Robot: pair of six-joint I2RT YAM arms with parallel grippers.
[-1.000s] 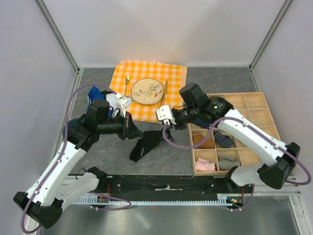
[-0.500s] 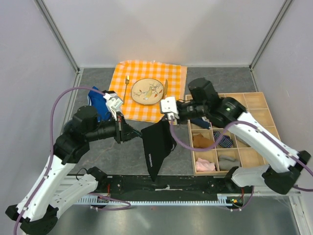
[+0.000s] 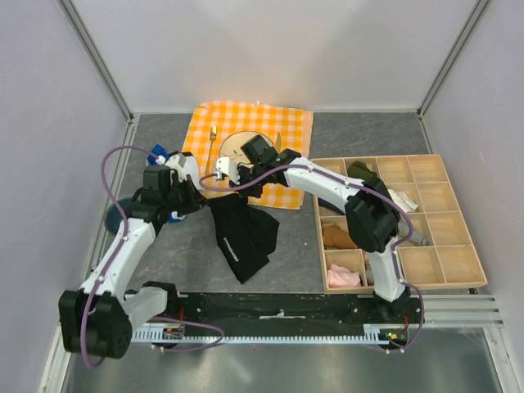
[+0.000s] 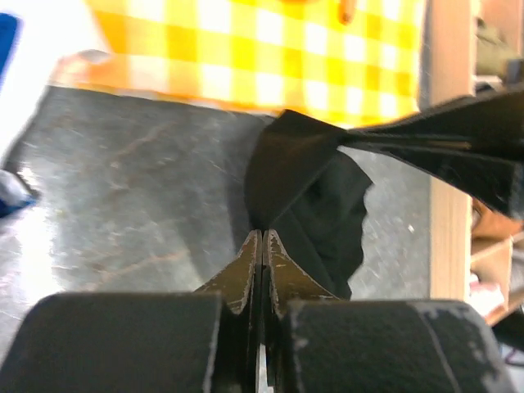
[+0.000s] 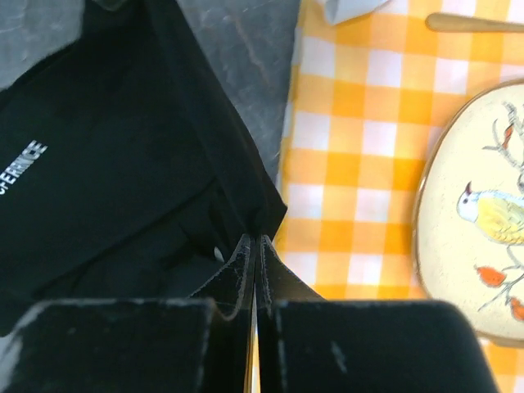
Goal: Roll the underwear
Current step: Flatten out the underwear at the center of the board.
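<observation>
The black underwear [image 3: 243, 232] hangs spread between my two grippers, just in front of the checked cloth, with its lower end near the table. White lettering runs along its waistband [image 5: 23, 157]. My left gripper [image 3: 200, 198] is shut on the left upper corner; in the left wrist view the shut gripper [image 4: 262, 236] pinches the black fabric [image 4: 315, 192]. My right gripper [image 3: 236, 182] is shut on the right upper corner; in the right wrist view the gripper [image 5: 255, 241] bites the fabric edge over the cloth's border.
An orange checked cloth [image 3: 288, 127] lies at the back with a bird-pattern plate [image 3: 236, 144], a fork [image 3: 212, 139] and a knife on it. A blue garment [image 3: 160, 155] lies at the left. A wooden compartment tray [image 3: 426, 225] with socks stands at the right.
Both grippers moved back and left with the underwear. The right arm swung far left over the plate. The underwear now hangs spread between the two grippers.
</observation>
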